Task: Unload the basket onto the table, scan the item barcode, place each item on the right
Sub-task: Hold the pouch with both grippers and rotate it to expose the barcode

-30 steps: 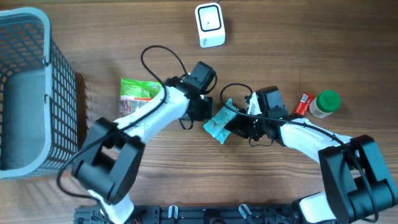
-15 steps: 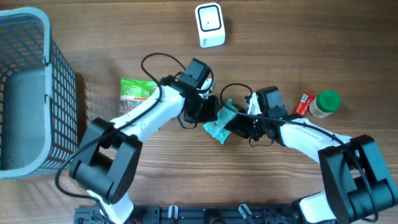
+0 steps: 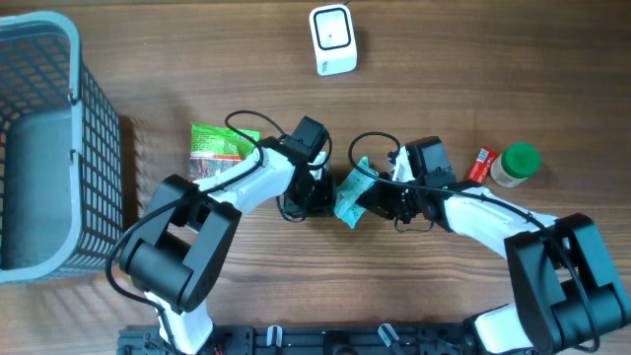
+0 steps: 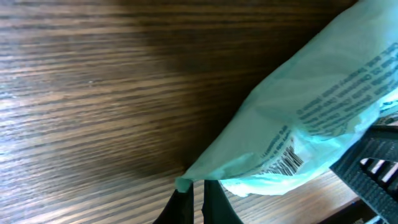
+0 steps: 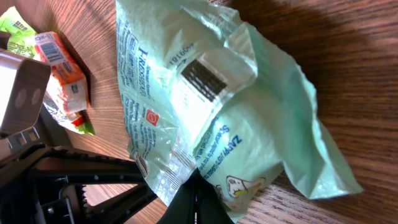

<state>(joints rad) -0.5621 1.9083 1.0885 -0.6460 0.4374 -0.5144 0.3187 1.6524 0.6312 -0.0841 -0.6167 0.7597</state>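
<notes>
Overhead: left end effector (image 3: 332, 195) and right end effector (image 3: 369, 201) pinch pouch (image 3: 349, 189)

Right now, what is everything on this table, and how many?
mint-green plastic pouch: one, mint green, centre, pinched by both claws
flat green foil packet: one, green, left of centre
grey mesh basket: one, grey, far left
white boxy scanner: one, white, top centre
red packet: one, red, right, beside the jar
green-lidded jar: one, green lid, far right
left claw: one, black, shut on pouch corner
right claw: one, black, shut on pouch
</notes>
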